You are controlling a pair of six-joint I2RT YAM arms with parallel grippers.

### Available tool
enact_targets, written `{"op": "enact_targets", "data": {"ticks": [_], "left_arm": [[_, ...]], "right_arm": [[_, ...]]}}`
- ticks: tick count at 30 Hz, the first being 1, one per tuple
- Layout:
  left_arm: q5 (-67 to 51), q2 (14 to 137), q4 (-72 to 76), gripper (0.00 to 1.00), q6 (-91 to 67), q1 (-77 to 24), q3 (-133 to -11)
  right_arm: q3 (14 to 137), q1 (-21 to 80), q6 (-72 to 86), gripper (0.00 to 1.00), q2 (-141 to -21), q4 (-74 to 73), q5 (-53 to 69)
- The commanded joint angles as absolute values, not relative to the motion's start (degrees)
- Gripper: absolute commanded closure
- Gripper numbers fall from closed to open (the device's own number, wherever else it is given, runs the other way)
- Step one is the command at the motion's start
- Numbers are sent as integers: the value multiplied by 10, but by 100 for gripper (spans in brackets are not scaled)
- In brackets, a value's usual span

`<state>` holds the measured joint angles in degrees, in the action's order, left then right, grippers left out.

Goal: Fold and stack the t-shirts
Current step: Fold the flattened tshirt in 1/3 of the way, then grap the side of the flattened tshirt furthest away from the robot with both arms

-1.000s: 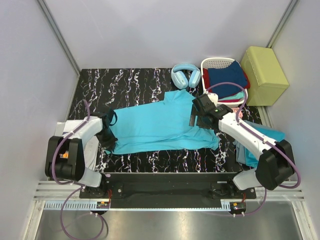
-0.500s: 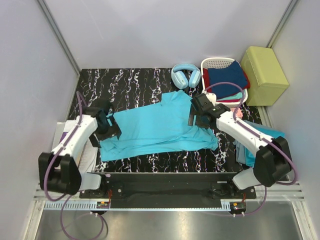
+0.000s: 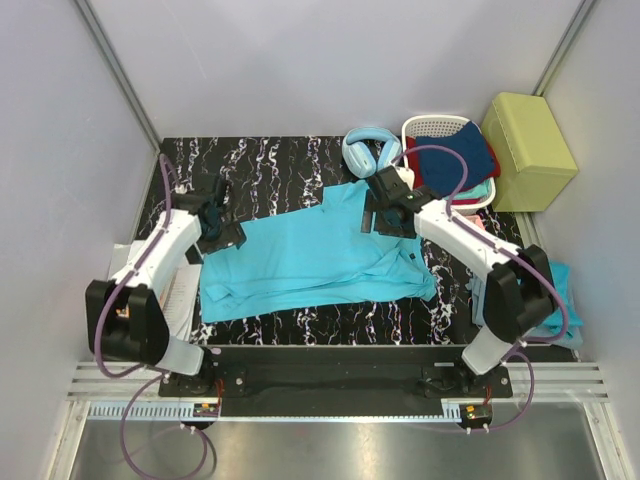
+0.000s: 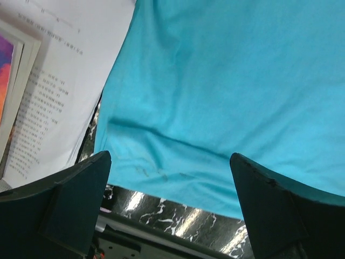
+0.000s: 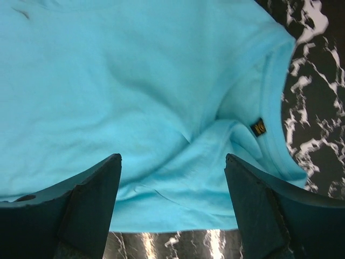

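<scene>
From above, one t-shirt [image 3: 320,255] lies spread across the table [image 3: 270,165], a second t-shirt [image 3: 560,285] half hidden at its right edge; the left wrist view shows the left gripper [image 4: 170,161] gaping, empty, over the spread shirt's hem, and the right wrist view shows the right gripper [image 5: 172,157] gaping over its collar, label unreadable.

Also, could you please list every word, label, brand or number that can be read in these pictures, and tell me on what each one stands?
Printed sheet beside the t-shirt: rows of small print, too blurred to read.
Neck label inside the t-shirt collar: yellowish marks on dark ground, too small to read.
No other text shows; nothing can be quoted.
</scene>
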<state>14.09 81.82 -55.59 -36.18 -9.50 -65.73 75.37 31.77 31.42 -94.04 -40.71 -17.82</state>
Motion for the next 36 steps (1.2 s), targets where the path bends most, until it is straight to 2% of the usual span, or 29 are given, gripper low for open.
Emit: {"op": "enact_targets", "data": {"ticks": [1, 6, 12, 14, 15, 16, 17, 25, 36], "left_arm": [[178, 877, -507, 1, -347, -100, -738], [181, 956, -507, 1, -331, -105, -818], [192, 1041, -499, 1, -317, -113, -913], [188, 1063, -499, 1, -307, -113, -933], [188, 1084, -500, 1, -305, -113, -953], [187, 1093, -500, 1, -306, -113, -961], [185, 1101, -500, 1, -305, -113, -968], [189, 1150, -483, 1, -296, -109, -993], [168, 1135, -471, 1, -328, -98, -940]], "right_arm": [[836, 317, 302, 17, -990, -384, -151], [957, 317, 280, 40, -1065, -379, -142], [1086, 314, 272, 44, -1167, -405, -127], [1112, 309, 271, 48, -1192, -406, -121], [1141, 304, 272, 53, -1216, -409, -115], [1156, 301, 272, 63, -1228, -408, -114], [1172, 298, 272, 65, -1241, -409, -113], [1372, 266, 271, 62, -1401, -457, -63], [1442, 243, 266, 56, -1483, -449, -13]]}}
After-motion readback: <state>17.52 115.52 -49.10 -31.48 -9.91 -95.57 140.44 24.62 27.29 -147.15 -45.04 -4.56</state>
